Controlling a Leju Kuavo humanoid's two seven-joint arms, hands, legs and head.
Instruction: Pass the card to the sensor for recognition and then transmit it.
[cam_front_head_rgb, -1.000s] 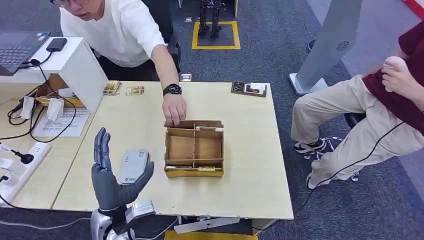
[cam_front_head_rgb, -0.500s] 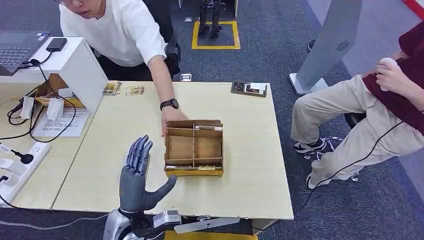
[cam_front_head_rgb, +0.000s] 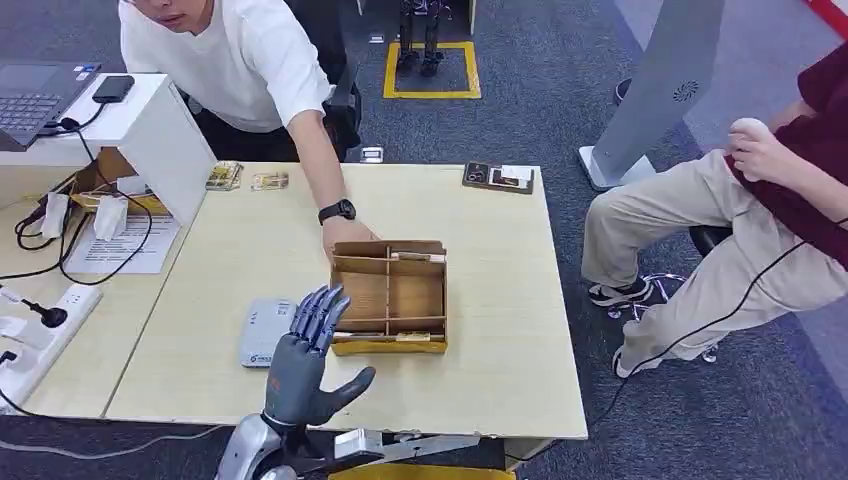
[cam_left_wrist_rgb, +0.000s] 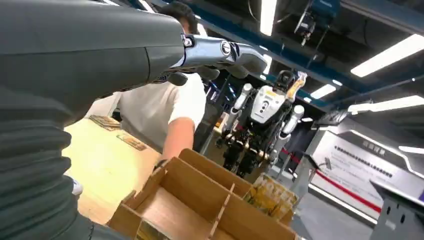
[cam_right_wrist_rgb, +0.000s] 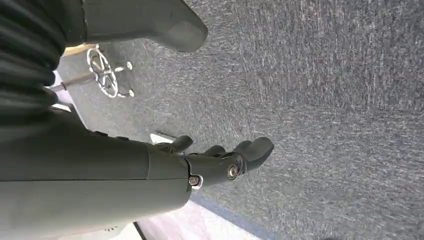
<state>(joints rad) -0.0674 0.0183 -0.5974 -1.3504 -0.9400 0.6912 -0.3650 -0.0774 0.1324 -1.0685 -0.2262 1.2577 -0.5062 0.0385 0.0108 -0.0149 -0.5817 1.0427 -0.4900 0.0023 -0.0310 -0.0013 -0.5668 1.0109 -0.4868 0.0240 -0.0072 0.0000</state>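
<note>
My left hand (cam_front_head_rgb: 305, 358) is raised over the table's front edge with its fingers spread and nothing in it. Its fingertips (cam_front_head_rgb: 322, 303) reach the front left corner of the cardboard divider box (cam_front_head_rgb: 390, 296). The grey card sensor (cam_front_head_rgb: 262, 331) lies flat just left of the hand. Cards stand in the box's front slot (cam_front_head_rgb: 385, 337) and back slot (cam_front_head_rgb: 416, 257). In the left wrist view the box (cam_left_wrist_rgb: 200, 207) sits below my fingers (cam_left_wrist_rgb: 225, 50), with yellowish cards (cam_left_wrist_rgb: 270, 195) at its far side. My right hand (cam_right_wrist_rgb: 220, 162) hangs over the carpet, empty, fingers loosely bent.
A person in white reaches across the table, their hand (cam_front_head_rgb: 345, 236) at the box's back left corner. Another person (cam_front_head_rgb: 760, 190) sits to the right. A white stand (cam_front_head_rgb: 150, 130), cables and a power strip (cam_front_head_rgb: 40, 330) crowd the left. Small items (cam_front_head_rgb: 498, 177) lie along the far edge.
My left hand has swung right, from left of the sensor to the box's front left corner, uncovering the sensor. The person's hand has drawn back from the box's rear slot to its corner.
</note>
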